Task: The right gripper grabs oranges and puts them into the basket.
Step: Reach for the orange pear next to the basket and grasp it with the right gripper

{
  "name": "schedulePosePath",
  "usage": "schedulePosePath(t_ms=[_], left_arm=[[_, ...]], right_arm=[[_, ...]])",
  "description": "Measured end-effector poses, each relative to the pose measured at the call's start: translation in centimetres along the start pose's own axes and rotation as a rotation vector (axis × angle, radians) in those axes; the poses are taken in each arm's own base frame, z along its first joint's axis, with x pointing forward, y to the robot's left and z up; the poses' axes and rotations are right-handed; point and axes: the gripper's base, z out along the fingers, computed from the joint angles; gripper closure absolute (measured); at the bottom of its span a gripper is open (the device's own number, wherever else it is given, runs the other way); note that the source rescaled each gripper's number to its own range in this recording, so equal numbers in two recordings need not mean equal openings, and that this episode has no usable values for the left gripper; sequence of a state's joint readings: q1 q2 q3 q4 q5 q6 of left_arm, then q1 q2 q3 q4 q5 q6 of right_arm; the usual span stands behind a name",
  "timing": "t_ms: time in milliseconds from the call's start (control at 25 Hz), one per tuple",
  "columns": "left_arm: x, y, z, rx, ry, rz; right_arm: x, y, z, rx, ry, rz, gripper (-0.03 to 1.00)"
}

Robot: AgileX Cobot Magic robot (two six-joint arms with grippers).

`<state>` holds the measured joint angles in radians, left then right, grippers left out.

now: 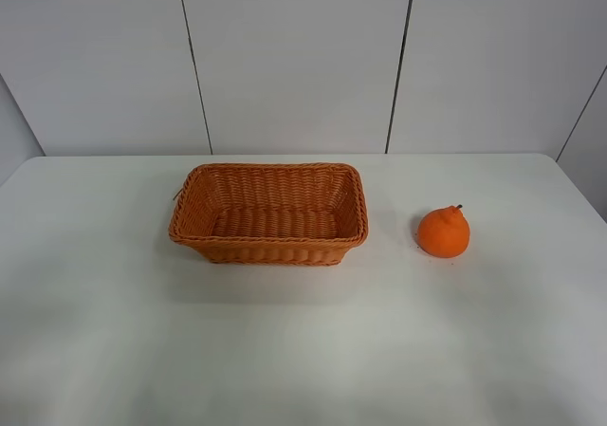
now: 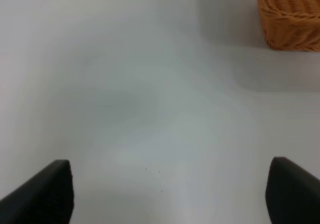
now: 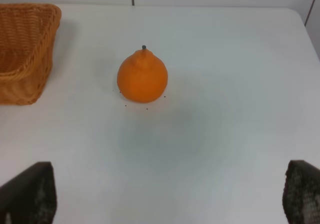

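Exterior high view, basket (image 1: pixel 270 167) on table (image 1: pixel 303 350), orange (image 1: pixel 444 232) upright to its right, apart, right gripper (image 3: pixel 169 184) jaws spread wide, facing orange, left gripper (image 2: pixel 170 184) jaws likewise released.

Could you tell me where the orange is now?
In the exterior high view, the orange sits on the table right of the basket, not touching it.
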<state>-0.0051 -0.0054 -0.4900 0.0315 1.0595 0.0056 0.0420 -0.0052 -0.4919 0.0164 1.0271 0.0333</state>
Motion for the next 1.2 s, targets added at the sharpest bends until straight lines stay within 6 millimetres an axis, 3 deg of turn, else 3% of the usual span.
schedulePosePath(t_ms=[480, 560, 720, 840, 960, 1200], left_arm=[[0.0, 0.0, 0.0, 0.000, 0.000, 0.000], [0.0, 0.0, 0.0, 0.000, 0.000, 0.000], [0.0, 0.0, 0.0, 0.000, 0.000, 0.000], [0.0, 0.0, 0.0, 0.000, 0.000, 0.000], [0.0, 0.0, 0.0, 0.000, 0.000, 0.000], [0.0, 0.0, 0.0, 0.000, 0.000, 0.000]], right_arm=[[-0.2, 0.0, 0.1, 0.000, 0.009, 0.000, -0.03], [-1.2, 0.0, 0.2, 0.001, 0.033, 0.000, -0.03], [-5.3, 0.2, 1.5, 0.006, 0.134, 0.002, -0.03], [-8.8, 0.3, 4.0, 0.010, 0.244, 0.003, -0.03], [-11.8, 0.4, 8.0, 0.015, 0.366, 0.005, -0.03], [-15.4, 0.4, 19.1, 0.026, 0.617, 0.009, -0.03]])
